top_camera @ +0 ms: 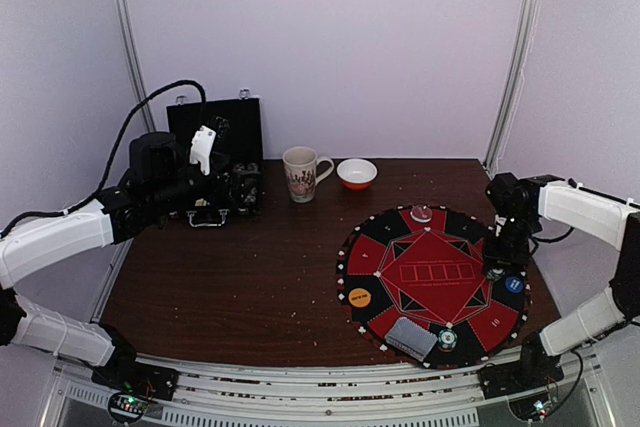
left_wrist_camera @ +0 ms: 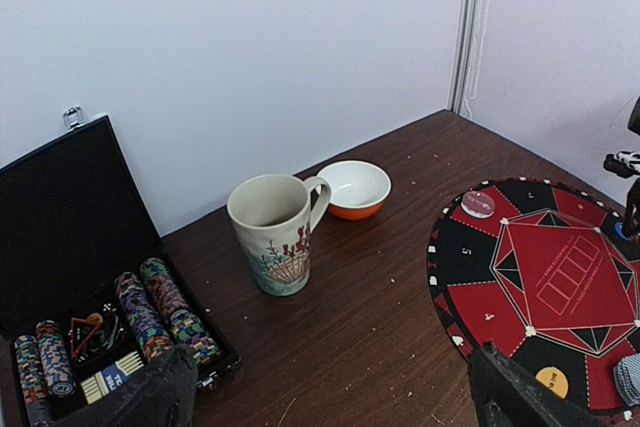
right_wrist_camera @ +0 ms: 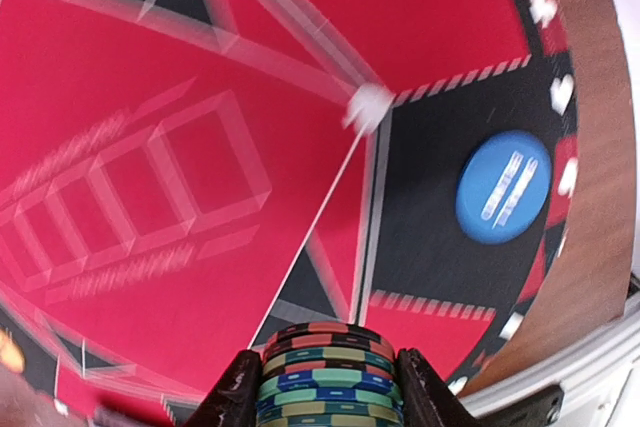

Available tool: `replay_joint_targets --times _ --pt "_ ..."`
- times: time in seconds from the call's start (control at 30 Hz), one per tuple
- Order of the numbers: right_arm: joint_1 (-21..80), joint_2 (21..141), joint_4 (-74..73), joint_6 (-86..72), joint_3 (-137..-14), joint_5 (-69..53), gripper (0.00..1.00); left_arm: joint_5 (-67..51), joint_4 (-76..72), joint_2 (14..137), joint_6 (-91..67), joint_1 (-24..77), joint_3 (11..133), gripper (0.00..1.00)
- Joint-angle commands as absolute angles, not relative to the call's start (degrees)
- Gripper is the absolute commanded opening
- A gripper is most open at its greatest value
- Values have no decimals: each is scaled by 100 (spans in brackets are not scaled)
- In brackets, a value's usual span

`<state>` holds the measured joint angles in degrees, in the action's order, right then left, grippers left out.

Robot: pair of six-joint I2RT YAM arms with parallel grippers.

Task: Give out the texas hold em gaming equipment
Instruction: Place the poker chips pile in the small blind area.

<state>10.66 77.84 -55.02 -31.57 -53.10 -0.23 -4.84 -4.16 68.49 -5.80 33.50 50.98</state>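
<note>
Striped-edged poker chip stack (right_wrist_camera: 328, 392) sits between the right gripper's fingers, low over the round red-and-black mat (right_wrist_camera: 150, 97).
Left gripper (left_wrist_camera: 330, 402) is spread wide and empty near the black hinged case (left_wrist_camera: 60, 197). The right gripper (right_wrist_camera: 330, 359) clamps the stack, banded green, blue and red, with the blue button disc (right_wrist_camera: 503, 187) nearby.

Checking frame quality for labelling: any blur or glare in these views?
Right wrist: mat smeared by motion blur, chip stack sharper. Left wrist: sharp, mug crisp. Top external: softer, evenly lit, no glare.
</note>
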Motion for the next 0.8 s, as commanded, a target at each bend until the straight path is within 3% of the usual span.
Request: replay_joint_targets --times 0.0,0.23,0.77 --pt "292 8459 -4948 -2382 -5511 175 0 -420 -492 6712 -466 3371 5167 98" --pt "-462 9351 -4446 -1921 -5645 125 0 -337 -442 6644 -396 3366 5122 98" --pt "-505 9976 -4590 -1674 -6189 151 0 -267 -381 6731 -337 3371 5164 98"
